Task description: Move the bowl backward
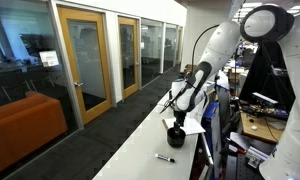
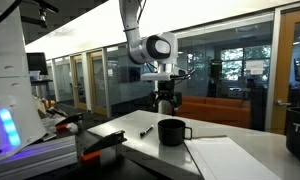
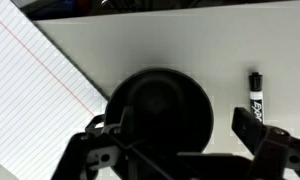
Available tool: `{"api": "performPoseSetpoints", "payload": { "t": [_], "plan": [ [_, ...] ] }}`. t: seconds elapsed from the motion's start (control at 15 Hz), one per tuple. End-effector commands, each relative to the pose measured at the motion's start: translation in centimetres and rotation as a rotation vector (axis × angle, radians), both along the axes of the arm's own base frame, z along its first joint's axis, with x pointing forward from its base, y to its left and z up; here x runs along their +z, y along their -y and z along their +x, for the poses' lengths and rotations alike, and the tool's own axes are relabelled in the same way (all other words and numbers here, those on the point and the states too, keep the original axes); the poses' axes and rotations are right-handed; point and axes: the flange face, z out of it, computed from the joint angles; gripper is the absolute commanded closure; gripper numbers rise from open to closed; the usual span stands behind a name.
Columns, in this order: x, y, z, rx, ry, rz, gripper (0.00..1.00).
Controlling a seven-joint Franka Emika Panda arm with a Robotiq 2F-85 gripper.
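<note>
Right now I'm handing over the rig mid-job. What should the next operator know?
Gripper: open, hovering above the small round black bowl, not touching it. In the wrist view its fingers straddle the bowl's right rim.
Bowl: on the white table, next to a lined paper sheet, with a black marker nearby.
Done: gripper lined up over the bowl.
Left: lower, grip, move the bowl backward, release.

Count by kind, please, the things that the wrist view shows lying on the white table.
Black bowl: 1
Black marker: 1
Lined paper sheet: 1
Total: 3
</note>
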Motion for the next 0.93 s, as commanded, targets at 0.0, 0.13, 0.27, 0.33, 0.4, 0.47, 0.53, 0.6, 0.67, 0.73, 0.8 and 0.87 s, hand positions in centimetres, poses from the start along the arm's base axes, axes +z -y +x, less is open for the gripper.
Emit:
{"api": "performPoseSetpoints", "payload": {
  "t": [0.0, 0.13, 0.27, 0.33, 0.4, 0.47, 0.53, 0.6, 0.67, 0.73, 0.8, 0.87],
  "plan": [
    [-1.6, 0.4, 0.8, 0.003, 0.01, -0.015, 0.0],
    [-2.3, 0.1, 1.1, 0.013, 0.017, -0.016, 0.0],
    [-2.8, -0.3, 1.4, 0.035, 0.025, -0.017, 0.0],
    [-2.9, -0.8, 1.6, 0.047, 0.029, -0.014, 0.0],
    [-3.1, -1.4, 1.7, 0.059, 0.035, -0.011, 0.0],
    [-3.2, -2.0, 1.9, 0.073, 0.042, -0.007, 0.0],
    [-3.2, -2.7, 2.0, 0.086, 0.048, -0.002, 0.0],
    [-3.4, -3.4, 2.0, 0.099, 0.053, 0.004, 0.0],
    [-3.5, -4.1, 2.0, 0.113, 0.055, 0.01, 0.0],
    [-3.7, -4.7, 1.9, 0.126, 0.057, 0.014, 0.0],
    [-3.9, -5.2, 1.9, 0.136, 0.058, 0.02, 0.0],
    [-4.1, -5.5, 1.8, 0.143, 0.057, 0.024, 0.0]
  ]
}}
